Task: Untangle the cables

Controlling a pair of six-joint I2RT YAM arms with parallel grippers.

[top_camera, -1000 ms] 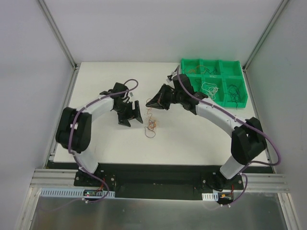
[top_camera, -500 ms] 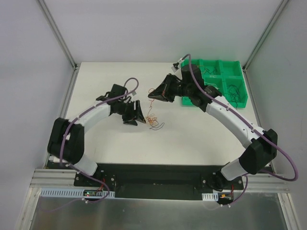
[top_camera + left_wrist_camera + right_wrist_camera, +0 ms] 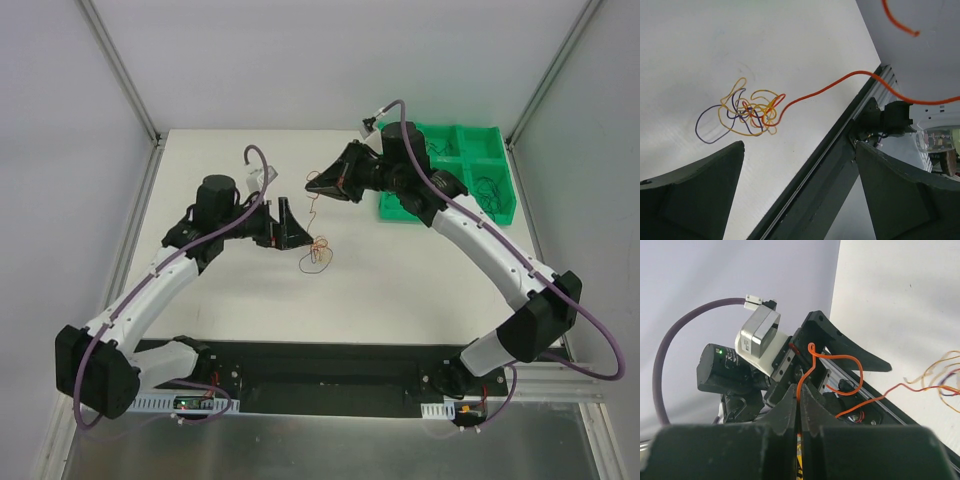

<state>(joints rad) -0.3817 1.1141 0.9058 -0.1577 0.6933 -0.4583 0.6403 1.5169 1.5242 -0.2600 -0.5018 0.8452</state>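
**Left hand**: over the last second it has swung in from the left and opened wider. Its fingers now stand spread wide, holding nothing, just left of the cables.

**Cables:** a small knot of yellow, red and purple strands hangs in the air from the right hand, ahead of the left hand and between its open fingers in the wrist view. It has barely shifted sideways.

**Orange strand**: it leaves the knot and climbs away toward the right hand. More of it is drawn out than a second ago.

**Right hand**: pressed together, pinching the orange strand near its end. It has lifted back toward the far side — away from the knot.

**Green tray**: sits at the far right, unmoved.

**Assessment:** I judge one strand partly freed. With the left hand open beside the knot, the knot wants gripping before the right hand pulls further, or the whole clump may just follow.
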